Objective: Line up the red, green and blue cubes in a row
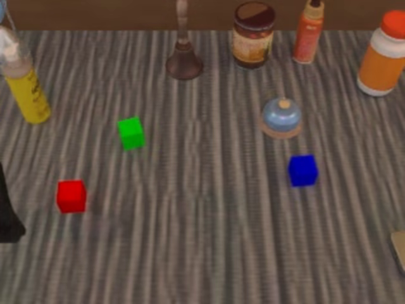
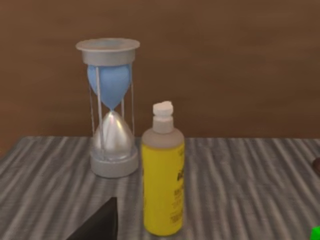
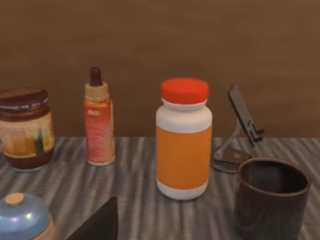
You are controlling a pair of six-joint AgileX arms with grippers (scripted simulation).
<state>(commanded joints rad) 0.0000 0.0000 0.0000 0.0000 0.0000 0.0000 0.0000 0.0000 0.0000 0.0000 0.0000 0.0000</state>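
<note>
**Three cubes scattered, left arm at the table's edge**

The striped grey table (image 1: 209, 253) fills the top view, and its near half is mostly open surface. Along the far edge stands a row of taller things: a yellow squeeze bottle (image 1: 26, 88) at far left, a wooden-handled bell (image 1: 183, 57) near the middle, a brown-lidded jar (image 1: 253, 35), an orange dropper bottle (image 1: 309, 31), and a white and orange pill bottle (image 1: 382, 54) at far right. The left wrist view adds an hourglass (image 2: 111, 110) just beside the yellow bottle; the right wrist view adds a dark mug (image 3: 270, 200) and a phone stand (image 3: 239, 135) near the pill bottle.

A blue-domed desk bell (image 1: 281, 118) sits right of centre, forward of the jar.

The green cube (image 1: 131, 133) lies left of centre, clear on all sides. The red cube (image 1: 71, 196) lies nearer and further left, apart from the green one. The blue cube (image 1: 302, 170) lies on the right half, just forward of the desk bell but not touching it, well apart from the other two. The three form no row.

The left arm (image 1: 7, 215) shows only as a dark shape at the left edge, near the red cube; the right arm (image 1: 398, 250) is outside the top view. How far either pincer is open, or whether it holds anything, cannot be told.
</note>
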